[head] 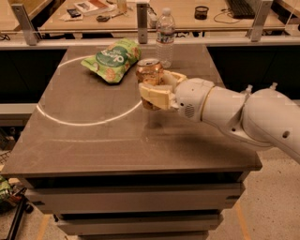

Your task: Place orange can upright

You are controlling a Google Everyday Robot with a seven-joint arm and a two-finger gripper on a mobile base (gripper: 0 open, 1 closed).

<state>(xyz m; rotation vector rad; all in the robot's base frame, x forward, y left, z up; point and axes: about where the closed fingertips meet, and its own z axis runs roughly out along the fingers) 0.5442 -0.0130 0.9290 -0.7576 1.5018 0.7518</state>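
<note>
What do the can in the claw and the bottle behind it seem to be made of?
The orange can, gripped by the claw over the table: probably thin metal, judging by its glossy orange-brown print and silvery top rim. The water bottle: clear plastic, with a see-through body and a pale cap.

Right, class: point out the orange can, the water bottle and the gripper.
orange can [149, 73]: camera view, upper body.
water bottle [165, 36]: camera view, mid body.
gripper [152, 85]: camera view, between fingertips, around the can, above the table [103, 140].

Robotics lab: pincer [157, 87] clasps the orange can [149, 70] at a table [93, 145], workbenches [206, 21] (keyboard [241, 7], cables [224, 18]) behind
</note>
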